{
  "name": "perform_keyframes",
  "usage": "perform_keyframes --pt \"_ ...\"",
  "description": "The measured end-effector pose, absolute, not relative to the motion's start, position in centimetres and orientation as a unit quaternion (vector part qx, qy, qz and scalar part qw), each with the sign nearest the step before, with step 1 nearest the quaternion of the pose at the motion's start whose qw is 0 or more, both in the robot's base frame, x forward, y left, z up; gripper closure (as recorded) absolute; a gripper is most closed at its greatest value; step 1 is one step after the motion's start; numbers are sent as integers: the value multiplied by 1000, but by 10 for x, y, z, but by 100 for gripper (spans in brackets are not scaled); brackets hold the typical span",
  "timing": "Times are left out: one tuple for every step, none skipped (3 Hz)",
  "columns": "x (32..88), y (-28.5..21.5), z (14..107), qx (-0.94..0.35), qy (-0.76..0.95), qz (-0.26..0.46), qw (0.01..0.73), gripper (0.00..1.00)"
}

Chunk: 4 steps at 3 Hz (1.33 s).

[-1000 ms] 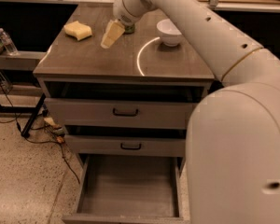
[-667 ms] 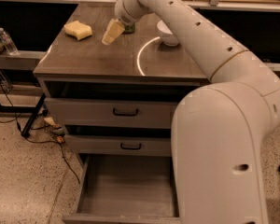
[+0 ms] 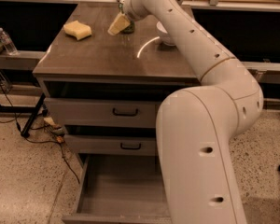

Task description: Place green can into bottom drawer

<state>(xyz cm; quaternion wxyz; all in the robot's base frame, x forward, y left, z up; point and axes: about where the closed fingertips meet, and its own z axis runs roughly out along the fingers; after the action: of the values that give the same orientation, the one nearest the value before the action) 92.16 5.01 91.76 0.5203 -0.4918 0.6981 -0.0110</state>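
Note:
The green can (image 3: 129, 28) stands at the back of the cabinet top, and only a dark green sliver of it shows behind my gripper. My gripper (image 3: 119, 24) is right at the can, on its left and front side, low over the top. The bottom drawer (image 3: 116, 192) is pulled open below the two shallower drawers, and its flat grey inside is bare where it shows. My arm's large white elbow covers the drawer's right part.
A yellow sponge (image 3: 78, 30) lies on the cabinet top's back left. A white bowl (image 3: 161, 33) sits right of the can, partly behind my arm. A water bottle (image 3: 7, 41) stands on a shelf at the far left. Cables (image 3: 46, 134) trail on the floor left of the cabinet.
My gripper has moved a little farther back and right, closer onto the can. My arm's elbow has swung left and now covers the right side of the drawers.

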Motion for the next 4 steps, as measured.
perform_keyframes --pt "943 31 914 -454 714 -14 533 0" --pt "956 19 905 -419 730 1 540 0" --pt "962 33 889 -405 739 44 536 10" --pt "961 55 880 -401 739 86 534 40"
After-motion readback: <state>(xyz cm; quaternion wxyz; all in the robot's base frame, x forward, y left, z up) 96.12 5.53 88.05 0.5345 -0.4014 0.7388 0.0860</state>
